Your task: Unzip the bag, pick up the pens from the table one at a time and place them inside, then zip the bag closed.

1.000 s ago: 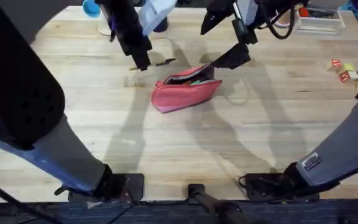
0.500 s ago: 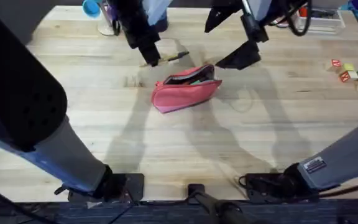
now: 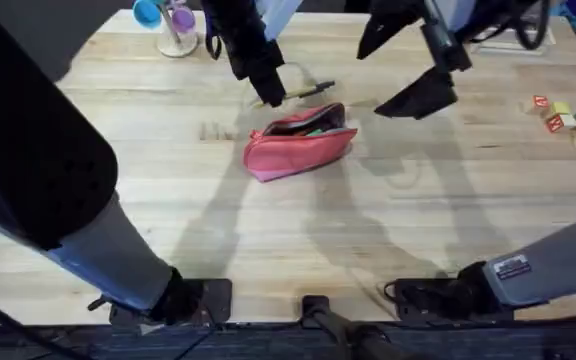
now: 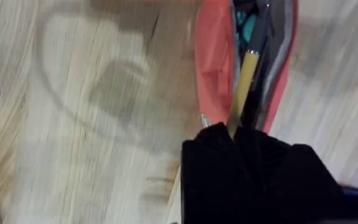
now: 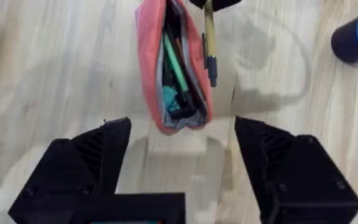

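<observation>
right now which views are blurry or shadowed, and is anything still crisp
Overhead: the left arm close under the camera shows large, dark and blurred, and arm shadows cross the table. Left wrist: soft with motion smear, a round shadow on the wood beside the bag. Right wrist: clearest, the yellow pen and open bag readable; its shadow falls on the wood.

The pouch is coral pink with a grey zipper edge and dark lining. A green pen lies inside it. The other pen is yellow-orange with a black tip. The table is pale wood with visible grain. Both grippers are black.
</observation>
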Tool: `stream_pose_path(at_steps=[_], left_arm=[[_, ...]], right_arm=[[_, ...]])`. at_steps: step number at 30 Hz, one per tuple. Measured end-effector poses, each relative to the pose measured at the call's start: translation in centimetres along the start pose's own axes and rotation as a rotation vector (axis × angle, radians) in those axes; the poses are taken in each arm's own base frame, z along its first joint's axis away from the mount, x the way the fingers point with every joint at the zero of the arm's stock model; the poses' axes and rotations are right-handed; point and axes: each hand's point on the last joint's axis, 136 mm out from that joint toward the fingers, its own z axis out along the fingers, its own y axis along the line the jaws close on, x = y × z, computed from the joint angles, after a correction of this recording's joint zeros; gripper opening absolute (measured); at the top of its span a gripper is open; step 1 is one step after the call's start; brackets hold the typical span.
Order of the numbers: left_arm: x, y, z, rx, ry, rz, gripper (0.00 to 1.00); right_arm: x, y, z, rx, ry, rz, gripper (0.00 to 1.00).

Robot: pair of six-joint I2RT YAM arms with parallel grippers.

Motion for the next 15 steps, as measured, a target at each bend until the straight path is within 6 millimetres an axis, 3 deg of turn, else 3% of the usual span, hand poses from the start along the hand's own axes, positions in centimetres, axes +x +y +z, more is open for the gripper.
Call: stream_pose_path(at_steps=[9,15], left_arm=[[-1.5,-1.3,0.4,0.037,-0.041,0.032,0.042],[-2.9,-3.0,1.1,0.064,-0.034,0.019,0.042]], right_arm=[[0.2,0.7,-3.5,0.086,0.012,0.025,0.996],[0.5,0.8,-4.3,0.108,0.016,0.036,0.996]])
